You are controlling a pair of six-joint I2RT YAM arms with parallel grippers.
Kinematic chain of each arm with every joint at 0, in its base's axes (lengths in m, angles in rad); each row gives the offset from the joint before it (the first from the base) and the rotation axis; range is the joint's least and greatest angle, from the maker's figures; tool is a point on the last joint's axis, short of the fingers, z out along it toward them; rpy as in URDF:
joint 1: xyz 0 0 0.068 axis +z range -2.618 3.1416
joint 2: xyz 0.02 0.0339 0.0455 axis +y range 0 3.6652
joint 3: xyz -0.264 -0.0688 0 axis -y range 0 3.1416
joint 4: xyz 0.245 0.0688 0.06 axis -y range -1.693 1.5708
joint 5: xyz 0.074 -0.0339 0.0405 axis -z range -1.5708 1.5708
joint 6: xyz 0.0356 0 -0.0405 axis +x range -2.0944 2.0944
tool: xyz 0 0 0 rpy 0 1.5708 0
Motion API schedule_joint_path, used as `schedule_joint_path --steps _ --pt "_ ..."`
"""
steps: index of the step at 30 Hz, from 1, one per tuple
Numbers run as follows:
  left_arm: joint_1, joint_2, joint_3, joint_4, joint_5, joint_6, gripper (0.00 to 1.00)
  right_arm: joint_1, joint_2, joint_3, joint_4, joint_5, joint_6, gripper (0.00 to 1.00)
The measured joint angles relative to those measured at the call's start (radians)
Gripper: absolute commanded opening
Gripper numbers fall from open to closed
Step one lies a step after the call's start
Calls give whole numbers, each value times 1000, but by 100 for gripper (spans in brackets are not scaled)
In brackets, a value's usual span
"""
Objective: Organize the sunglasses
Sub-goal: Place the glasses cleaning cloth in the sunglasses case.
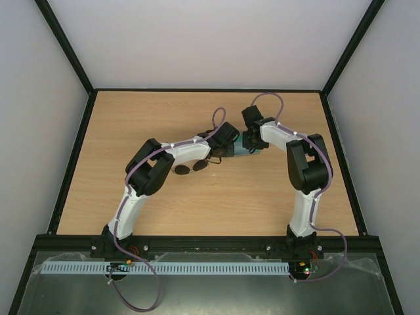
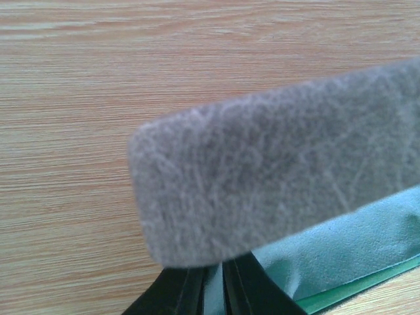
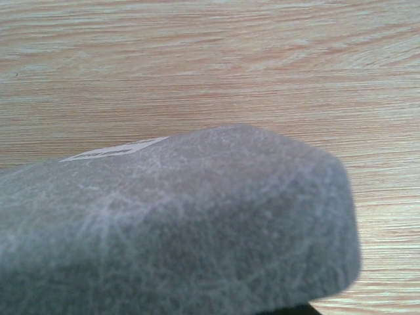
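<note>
The case (image 2: 275, 184) lies on the table (image 1: 131, 125), about mid-table; the cloth (image 2: 354, 249) lies against the case's near edge; the sunglasses (image 1: 190, 167) lie left of the case, nearer the arm bases, apart from it; the left gripper (image 2: 215, 294) is at the case's left end, the right gripper (image 1: 252, 144) at its right end.

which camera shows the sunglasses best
The top external view: the sunglasses lie in the open on the table beside the left arm, both dark lenses showing. Neither wrist view shows them; each is mostly filled by the grey case.
</note>
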Motion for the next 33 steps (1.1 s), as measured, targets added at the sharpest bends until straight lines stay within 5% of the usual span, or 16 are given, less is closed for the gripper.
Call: schedule_joint_path --steps 13,25,30,33 --pt "0 -16 -14 11 0 -5 43 0 -45 -63 31 -4 -1 31" --pt "5 -109 -70 2 5 -11 44 0 -240 -188 95 -108 24 27" --pt "5 -150 -113 12 6 -20 26 0 -287 -252 154 -186 64 24" --pt "7 -178 -145 22 10 -18 24 1 -286 -266 184 -214 85 24"
